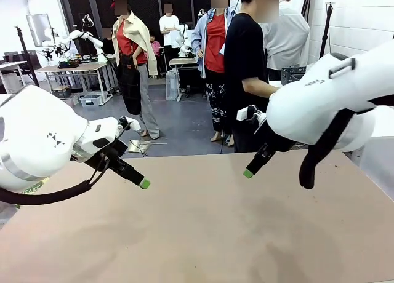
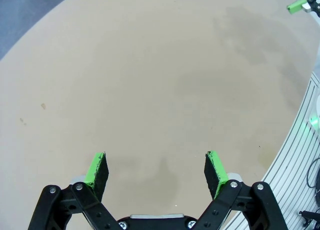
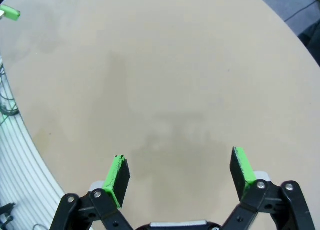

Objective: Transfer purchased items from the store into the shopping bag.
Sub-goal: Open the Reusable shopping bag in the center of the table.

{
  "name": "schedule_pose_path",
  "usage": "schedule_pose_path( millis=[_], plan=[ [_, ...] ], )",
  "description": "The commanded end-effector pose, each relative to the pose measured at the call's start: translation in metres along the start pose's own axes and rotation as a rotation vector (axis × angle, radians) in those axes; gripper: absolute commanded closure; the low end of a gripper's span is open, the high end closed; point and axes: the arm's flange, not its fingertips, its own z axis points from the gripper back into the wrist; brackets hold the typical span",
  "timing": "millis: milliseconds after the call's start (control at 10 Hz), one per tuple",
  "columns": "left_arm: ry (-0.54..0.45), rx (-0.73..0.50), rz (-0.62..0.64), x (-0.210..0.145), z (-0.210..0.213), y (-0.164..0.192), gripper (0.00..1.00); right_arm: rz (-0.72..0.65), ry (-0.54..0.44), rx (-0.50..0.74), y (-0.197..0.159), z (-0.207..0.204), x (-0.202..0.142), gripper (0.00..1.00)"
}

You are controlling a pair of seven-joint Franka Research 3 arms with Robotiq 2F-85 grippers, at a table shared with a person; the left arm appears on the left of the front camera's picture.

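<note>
Beige matte tabletop (image 1: 203,234), faint darker smudges on it. Left claw (image 2: 156,157): black fingers with green pads, spread wide and holding nothing, hanging above the near-left part of the tabletop. Right claw (image 3: 179,157): also spread wide and holding nothing, hanging above the tabletop farther back and to the right. The two claws are well apart. At the far edge, a person in black T-shirt (image 1: 243,61) stands close to the tabletop, forearm bent toward the right arm. Beyond: grey floor (image 1: 184,126), more people standing.
</note>
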Motion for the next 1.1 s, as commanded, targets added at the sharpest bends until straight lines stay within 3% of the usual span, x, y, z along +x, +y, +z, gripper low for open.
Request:
schedule_pose_path(
  millis=[0, 400, 1000],
  plan=[
    [-0.026, -0.004, -0.012, 0.0, -0.011, 0.007, 0.0, 0.003, -0.001, 0.023, -0.012, -0.023, 0.006, 0.0],
    [-0.021, -0.002, -0.006, 0.001, -0.013, 0.011, 0.0, -0.023, 0.008, 0.049, -0.016, -0.045, -0.002, 0.0],
    [-0.001, -0.015, 0.029, -0.003, -0.021, 0.022, 0.0, -0.01, -0.009, 0.069, -0.005, -0.048, -0.007, 0.0]
  ],
)
